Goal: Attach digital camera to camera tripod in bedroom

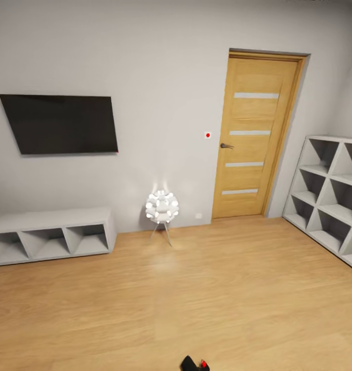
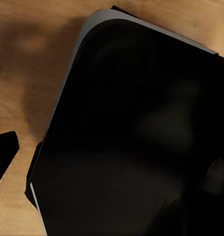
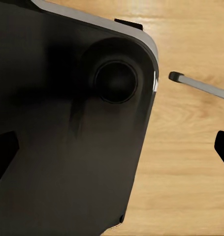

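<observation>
The left tool's fingers appear as one dark tip (image 2: 4, 155) at the edge of the left wrist view, and I cannot tell whether that tool is wide or narrow. The right tool (image 3: 112, 157) shows two dark fingertips at opposite edges of the right wrist view, set wide apart with nothing between them but what lies below.

At the very bottom edge of the head view sits a small black object with a red dot (image 1: 195, 364), which may be the digital camera; too little of it shows to be sure.

Both wrist views look down on a large black panel with a pale grey rim (image 3: 77, 128), with a round recess (image 3: 115, 81) in its surface in the right wrist view. Beside it a thin grey rod with a dark end (image 3: 198, 87) lies over the wood floor (image 3: 190, 162).

The bedroom spreads out ahead: a light plank floor, pale grey walls, and a wooden door (image 1: 255, 136) with a dark handle. A small white switch with a red dot (image 1: 207, 135) is on the wall beside the door. White cube shelves (image 1: 328, 193) stand along the right wall. A black television (image 1: 60, 123) hangs on the wall above a low white shelf unit (image 1: 49, 234). Between that unit and the door, a glowing white ball lamp (image 1: 162, 207) stands on thin legs.
</observation>
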You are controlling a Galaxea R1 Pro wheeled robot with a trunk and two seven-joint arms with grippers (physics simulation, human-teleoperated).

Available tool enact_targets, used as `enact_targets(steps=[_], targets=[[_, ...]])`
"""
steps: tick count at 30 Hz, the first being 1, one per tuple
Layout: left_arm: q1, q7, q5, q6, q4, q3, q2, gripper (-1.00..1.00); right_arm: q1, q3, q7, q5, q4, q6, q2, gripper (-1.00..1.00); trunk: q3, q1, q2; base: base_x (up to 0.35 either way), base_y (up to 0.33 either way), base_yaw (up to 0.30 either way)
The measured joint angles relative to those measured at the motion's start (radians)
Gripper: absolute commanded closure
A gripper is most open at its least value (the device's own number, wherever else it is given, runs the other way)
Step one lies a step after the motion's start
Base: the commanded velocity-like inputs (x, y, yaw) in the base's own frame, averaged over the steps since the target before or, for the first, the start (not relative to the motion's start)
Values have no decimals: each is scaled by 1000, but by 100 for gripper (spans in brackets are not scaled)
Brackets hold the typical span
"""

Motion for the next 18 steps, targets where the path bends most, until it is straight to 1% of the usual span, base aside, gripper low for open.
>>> enact_targets(steps=[18], targets=[[0, 0, -1, 0, 0, 0, 0, -100, 0, 0, 0, 0, 0, 0, 0, -100, 0, 0, 0, 239, 226, -244]])
